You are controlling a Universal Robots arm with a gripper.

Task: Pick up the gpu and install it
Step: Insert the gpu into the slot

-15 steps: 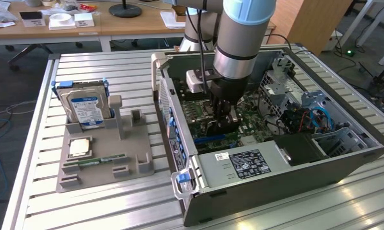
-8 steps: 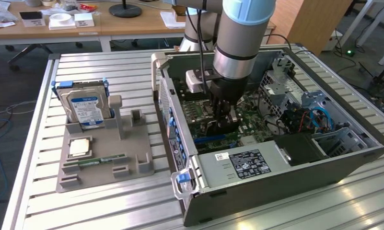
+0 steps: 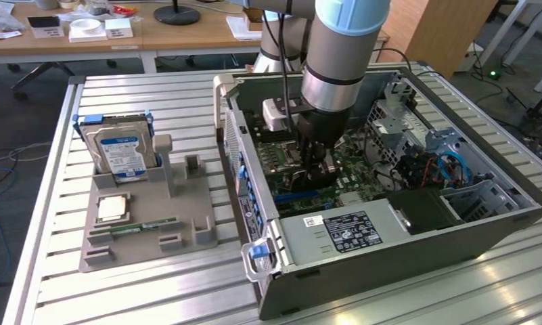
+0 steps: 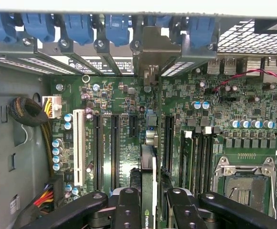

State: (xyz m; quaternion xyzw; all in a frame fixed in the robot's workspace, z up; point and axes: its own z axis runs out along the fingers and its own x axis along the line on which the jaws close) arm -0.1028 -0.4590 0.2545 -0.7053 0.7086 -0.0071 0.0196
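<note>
While clenched on the gpu (image 4: 147,183), the jaws hold it edge-on over the motherboard (image 4: 124,138) inside the computer case (image 3: 388,233).

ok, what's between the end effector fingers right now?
The gpu, edge-on, gripped by the end effector over the motherboard; the wrist view shows it.

A hard drive (image 3: 124,150) with a blue label stands in a grey tray (image 3: 140,252) on the exterior view's left. An open computer case (image 3: 415,264) sits beside it
</note>
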